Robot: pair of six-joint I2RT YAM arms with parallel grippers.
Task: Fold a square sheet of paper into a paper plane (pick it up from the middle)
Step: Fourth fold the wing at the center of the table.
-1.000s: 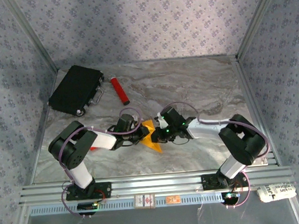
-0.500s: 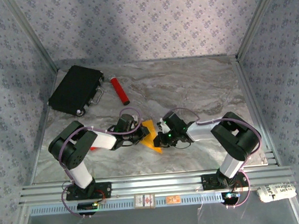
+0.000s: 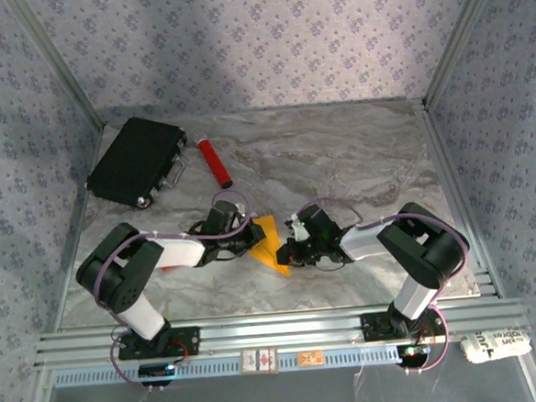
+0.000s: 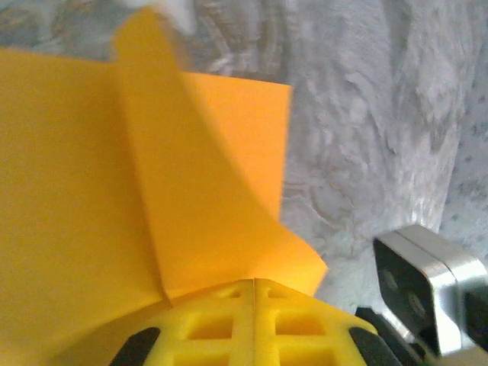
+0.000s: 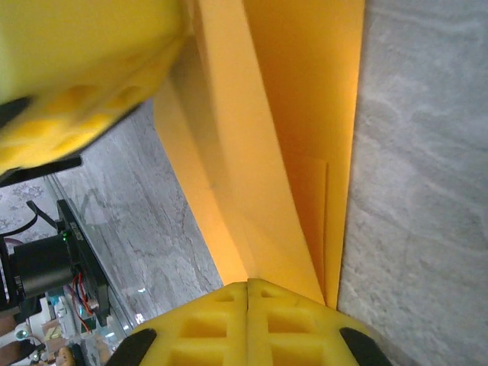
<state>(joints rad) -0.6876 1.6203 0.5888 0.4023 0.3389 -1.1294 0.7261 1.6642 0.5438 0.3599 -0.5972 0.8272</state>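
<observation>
Pinching paper (image 3: 267, 245) from left and right, left fingers (image 4: 241, 329) and right fingers (image 5: 229, 301) both clamped shut, apparently to set the fold crease.

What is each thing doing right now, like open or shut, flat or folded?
square sheet of paper: partly folded, one flap standing up.
left tool: shut on the square sheet of paper.
right tool: shut on the square sheet of paper.
black case: closed, lying flat.
red cylinder: lying on its side.
</observation>
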